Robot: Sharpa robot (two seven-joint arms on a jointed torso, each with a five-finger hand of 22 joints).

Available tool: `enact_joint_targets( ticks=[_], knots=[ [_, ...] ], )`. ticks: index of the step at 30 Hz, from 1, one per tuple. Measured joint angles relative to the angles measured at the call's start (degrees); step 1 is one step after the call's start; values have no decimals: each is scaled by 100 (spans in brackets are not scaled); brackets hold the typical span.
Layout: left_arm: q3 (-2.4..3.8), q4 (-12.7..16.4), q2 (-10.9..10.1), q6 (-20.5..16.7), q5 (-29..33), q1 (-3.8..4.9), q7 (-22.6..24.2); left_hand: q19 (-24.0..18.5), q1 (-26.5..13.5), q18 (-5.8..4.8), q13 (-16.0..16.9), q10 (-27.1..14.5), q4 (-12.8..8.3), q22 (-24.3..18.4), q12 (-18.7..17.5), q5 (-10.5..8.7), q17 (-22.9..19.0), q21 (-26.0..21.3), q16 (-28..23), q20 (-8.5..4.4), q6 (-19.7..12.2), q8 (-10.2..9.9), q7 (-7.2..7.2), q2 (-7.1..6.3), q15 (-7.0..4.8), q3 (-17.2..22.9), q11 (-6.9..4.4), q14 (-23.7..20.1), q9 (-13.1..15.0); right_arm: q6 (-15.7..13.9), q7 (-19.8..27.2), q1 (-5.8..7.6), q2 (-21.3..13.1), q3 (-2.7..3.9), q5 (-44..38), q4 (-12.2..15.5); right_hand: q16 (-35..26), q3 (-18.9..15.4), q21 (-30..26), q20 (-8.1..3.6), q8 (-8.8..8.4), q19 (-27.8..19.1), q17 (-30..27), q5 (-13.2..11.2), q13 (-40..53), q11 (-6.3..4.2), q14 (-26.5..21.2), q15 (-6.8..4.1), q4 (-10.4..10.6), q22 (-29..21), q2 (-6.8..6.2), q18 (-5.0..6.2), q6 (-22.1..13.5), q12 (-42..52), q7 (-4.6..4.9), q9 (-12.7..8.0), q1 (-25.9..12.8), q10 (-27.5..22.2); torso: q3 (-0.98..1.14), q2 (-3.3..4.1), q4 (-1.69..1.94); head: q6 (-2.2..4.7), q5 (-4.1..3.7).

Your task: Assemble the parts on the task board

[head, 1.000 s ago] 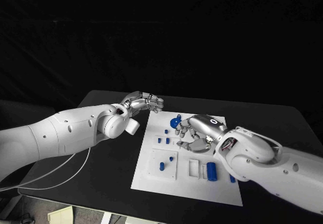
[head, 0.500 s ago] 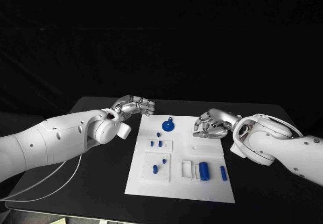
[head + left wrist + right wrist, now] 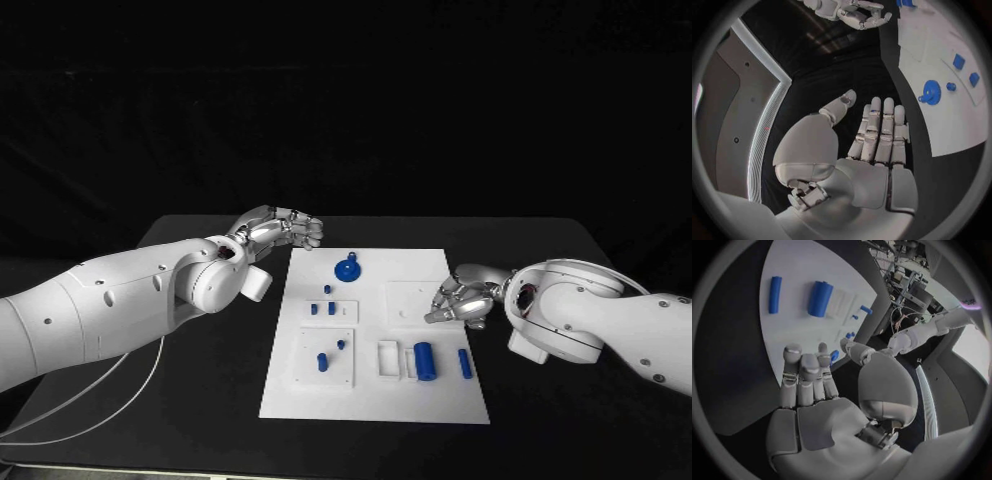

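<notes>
Head view: the silver right hand (image 3: 462,299) hangs over the right edge of the white rectangular task board (image 3: 433,400), fingers loose, holding nothing. Beside it lie a blue cylinder (image 3: 426,357) and slim blue rod (image 3: 464,363). The left hand (image 3: 281,228), fingers together and empty, hovers over the black table (image 3: 202,400) near a blue round knob (image 3: 345,269). Small blue pegs are easy to make out.

task board (image 3: 378,400) open from above, robot hands flanking its far corners
</notes>
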Motion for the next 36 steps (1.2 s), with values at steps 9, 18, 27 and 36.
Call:
enact_joint_targets(
  ticks=[9,18,27,36],
  knots=[
    [-96,161,60,-78,209,-127,-65,60,-298,2,-37,21,-13,9,0,-41,69,-22,-23,-20,0,0,0,-64,-40,-335,-20,41,-13,269,-340,1,19,-350,163,-174,32,-3,71,-30,14,49,105,0,138,-1,12,-7,103,0,3,-5,58,79,-61,147,-198,2,-44,-189,-31,-81,-69],
    [-143,145,63,-172,238,-221,-108,101,-677,1,-77,21,63,8,0,-41,126,-80,-89,-19,0,0,0,-115,-20,-634,-20,62,-32,383,-540,2,187,-587,327,-347,60,-60,112,-62,31,56,163,0,217,-20,41,-19,265,0,-59,-10,62,88,-57,229,-502,22,-70,-393,-29,-174,-58],
    [-164,203,90,-186,248,-366,-148,101,-1194,83,-124,-42,195,-13,0,-67,160,-149,-155,-19,-77,-7,8,-181,-21,-941,43,62,-53,422,-628,-6,433,-782,508,-525,60,-367,156,-95,-4,26,209,0,279,-20,41,-18,468,0,-127,-43,61,88,-58,286,-891,23,-109,-527,40,-282,-150],
    [-169,255,68,-186,245,-366,-161,101,-1269,84,-139,-76,208,-18,0,-67,168,-155,-177,-19,-93,-22,10,-153,-21,-968,36,62,-58,433,-665,-101,590,-937,513,-652,60,-744,172,-186,-33,-7,247,0,331,-19,18,-40,484,0,-111,-138,60,87,-58,346,-1049,23,-141,-559,57,-365,-183]
  ],
)
